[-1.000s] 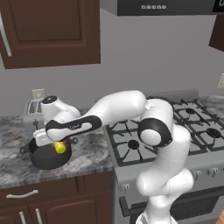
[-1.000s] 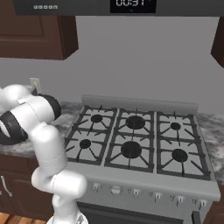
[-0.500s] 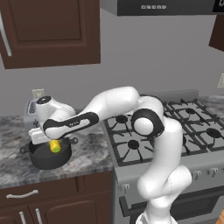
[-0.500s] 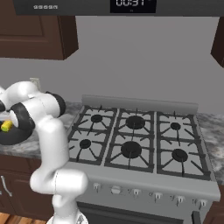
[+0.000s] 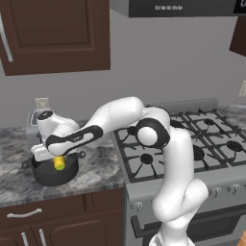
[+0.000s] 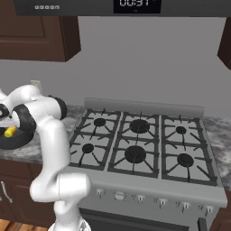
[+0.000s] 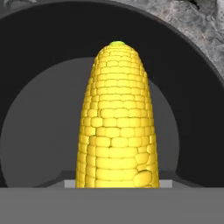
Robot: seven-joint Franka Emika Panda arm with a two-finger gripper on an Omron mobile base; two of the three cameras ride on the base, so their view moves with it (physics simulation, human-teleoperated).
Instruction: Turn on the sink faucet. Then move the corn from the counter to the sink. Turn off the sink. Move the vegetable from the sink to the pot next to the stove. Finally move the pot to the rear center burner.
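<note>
So the arm is stretched way over to the 9 o'clock side of the left base view, with the gripper (image 5: 56, 161) hanging right above the pot (image 5: 54, 174), and the corn (image 5: 59, 164) is pinched in it, pointing down into the pot's mouth. In the hand view the corn (image 7: 117, 118) runs straight up the middle of the shot with its green tip at 12 o'clock, and the dark round wall of the pot (image 7: 39, 57) shows to the left, top and right of it, so there's open room between cob and rim on those sides. I can't tell whether the tip touches the pot floor or hangs just above it. The pot sits on the counter (image 5: 98, 170), near the front edge at 6 o'clock, with a strip of bare marbled stone between it and the stove (image 5: 192, 144) off at 3 o'clock. A small silver toaster (image 5: 34, 120) sits just behind the pot at 12 o'clock, close to the wrist. From the right base view the corn (image 6: 10, 132) peeks out at the far 9 o'clock edge over the pot (image 6: 11, 142), and the stove (image 6: 140, 144) grates are wide open, nothing on any burner.
</note>
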